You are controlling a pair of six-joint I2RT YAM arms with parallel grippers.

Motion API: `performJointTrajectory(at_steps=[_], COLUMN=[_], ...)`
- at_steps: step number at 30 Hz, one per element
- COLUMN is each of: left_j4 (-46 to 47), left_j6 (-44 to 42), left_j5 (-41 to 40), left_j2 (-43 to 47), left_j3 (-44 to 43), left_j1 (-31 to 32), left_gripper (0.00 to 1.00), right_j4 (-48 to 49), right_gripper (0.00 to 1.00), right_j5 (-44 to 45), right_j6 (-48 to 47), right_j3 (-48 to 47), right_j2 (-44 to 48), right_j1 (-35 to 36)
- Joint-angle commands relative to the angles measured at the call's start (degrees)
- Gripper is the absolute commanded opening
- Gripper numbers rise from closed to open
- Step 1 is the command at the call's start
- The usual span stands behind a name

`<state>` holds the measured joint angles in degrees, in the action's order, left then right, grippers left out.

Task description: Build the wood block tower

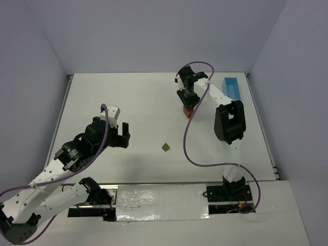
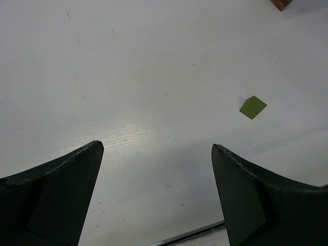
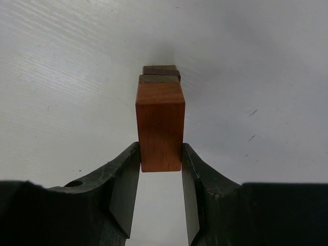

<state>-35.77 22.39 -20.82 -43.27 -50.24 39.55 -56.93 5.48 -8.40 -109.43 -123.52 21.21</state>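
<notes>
My right gripper is shut on an orange wooden block, holding it by its near end. The block sits over a small stack of a tan and a dark block; I cannot tell whether it rests on them. In the top view the stack shows just below the gripper, at the back right of the table. An olive green block lies alone mid-table. My left gripper is open and empty, hovering left of the green block.
A light blue tray stands at the far right edge. A corner of the stack shows at the top right of the left wrist view. A purple cable hangs from the right arm.
</notes>
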Motion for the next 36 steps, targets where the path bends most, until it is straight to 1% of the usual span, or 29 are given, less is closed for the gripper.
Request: performJointTrajectory(at_steps=[1,7,12,16,24,36], left_j4=[2.02,2.02,2.02,2.02,2.02,2.02], left_j6=[-1.39,-1.30,-1.30,-1.30,-1.39,-1.39], left_j5=[0.25,0.25,0.34,0.43,0.52,0.87], left_j2=[0.11,-0.06,-0.24,-0.33,-0.59,-0.86], left_j3=[-0.04,-0.12,-0.04,-0.04,-0.04,-0.12], left_j1=[-0.18,-0.18,-0.18,-0.18,-0.18,-0.18], left_gripper=[1.00,0.99,1.00,1.00,0.99,1.00], right_j4=[-1.61,-1.87,-1.96,-1.52,-1.79,-1.35], right_gripper=[0.40,0.35,0.34,0.34,0.35,0.35], right_j5=[0.33,0.41,0.07,-0.38,0.24,-0.56], right_j6=[-0.21,-0.30,0.32,0.84,3.04,3.48], right_j3=[-1.23,-1.49,-2.11,-2.11,-3.16,-2.99], right_j2=[-0.75,-0.14,0.92,2.32,1.09,1.88], right_j1=[-0.56,-0.65,-0.65,-0.56,-0.73,-0.56])
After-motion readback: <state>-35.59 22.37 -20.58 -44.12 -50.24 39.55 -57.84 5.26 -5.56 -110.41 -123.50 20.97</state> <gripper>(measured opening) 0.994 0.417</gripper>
